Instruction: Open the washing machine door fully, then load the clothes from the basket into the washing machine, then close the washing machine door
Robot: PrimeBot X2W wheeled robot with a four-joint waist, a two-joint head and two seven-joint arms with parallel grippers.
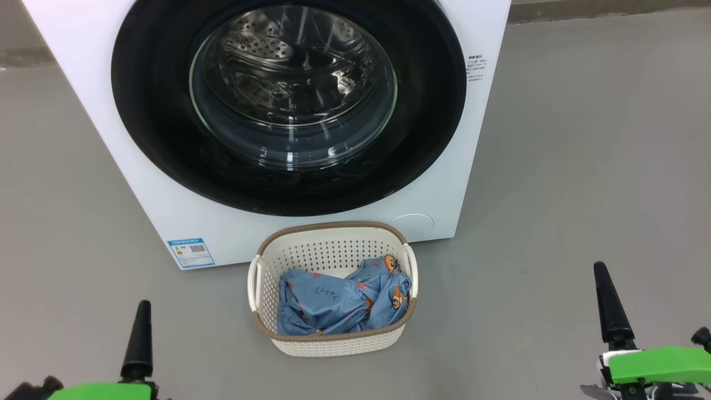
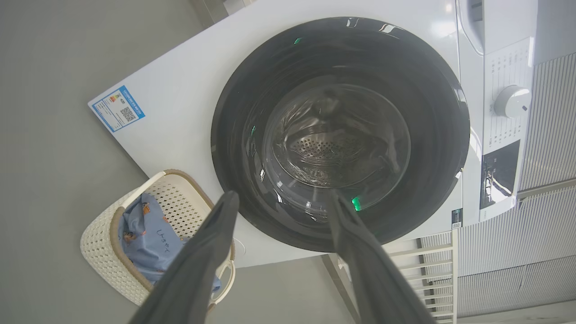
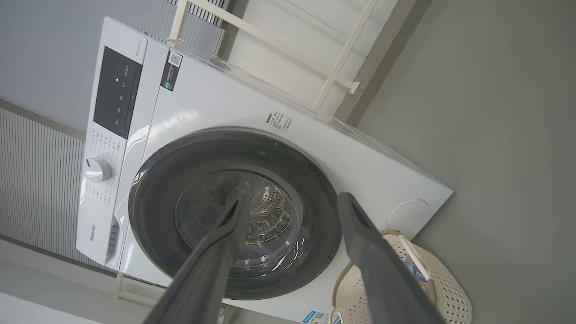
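The washing machine [image 1: 183, 222] stands ahead, a white box on the grey floor. The washing machine door [image 1: 155, 111] is shut flat against its front, and the steel drum shows through the glass. The cream basket [image 1: 333, 226] sits on the floor just in front of the machine. It holds the clothes [image 1: 333, 303], light-blue printed fabric. My left gripper [image 1: 97, 344] is low at the left and my right gripper [image 1: 651, 300] low at the right. Both are open, empty, and back from the basket. In the wrist views the left gripper [image 2: 283, 194] and right gripper [image 3: 292, 195] point at the door [image 2: 432, 135] [image 3: 153, 211].
Grey floor [image 1: 583, 166] spreads to both sides of the machine and basket. A control panel with a round knob [image 2: 512, 101] tops the machine front. A white metal rack [image 2: 427, 270] and a ribbed wall stand beside the machine. A blue label [image 1: 190, 253] marks its lower corner.
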